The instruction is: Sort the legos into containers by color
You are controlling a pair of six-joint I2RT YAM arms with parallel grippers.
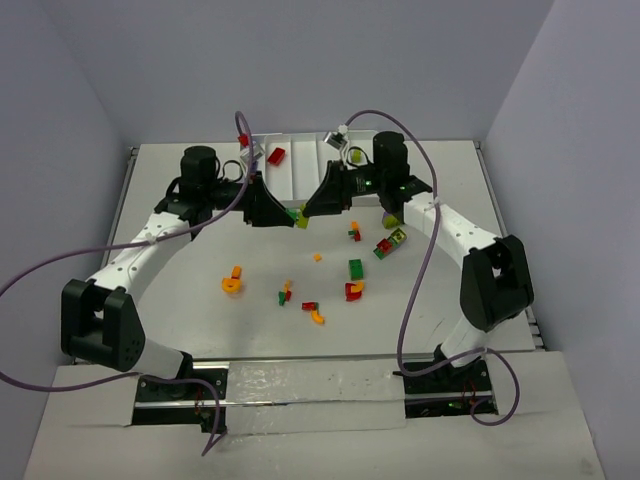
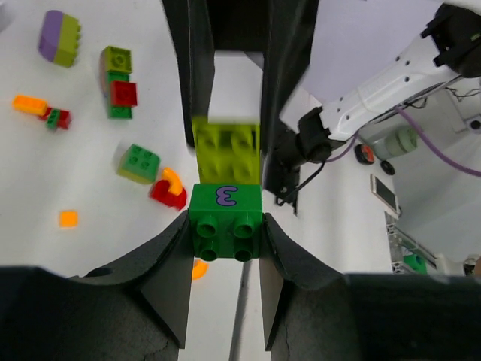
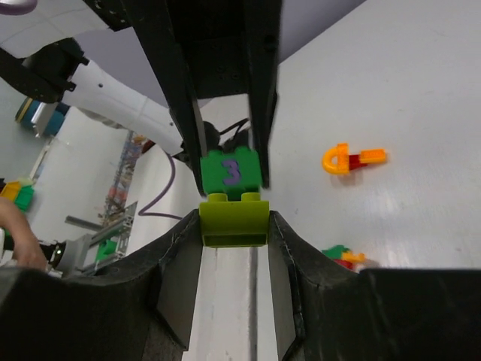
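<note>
Above the middle of the table my two grippers meet tip to tip. My left gripper [image 2: 224,233] is shut on a dark green lego [image 2: 225,222] marked with a purple 3. A lime green lego [image 3: 234,219] is stuck onto that brick, and my right gripper [image 3: 234,226] is shut on its sides. From above, the joined pair [image 1: 297,215] shows between the two black fingertips. Behind them lies the white tray of containers [image 1: 305,170], with a red lego [image 1: 276,155] in it. Several loose legos lie on the table, among them a green one [image 1: 355,268] and an orange ring [image 1: 232,281].
A red and yellow piece [image 1: 353,291] and a small orange bit [image 1: 317,257] lie in front of the grippers. A stacked cluster [image 1: 390,243] sits under the right arm. Purple cables loop over both arms. Grey walls close in the table on three sides.
</note>
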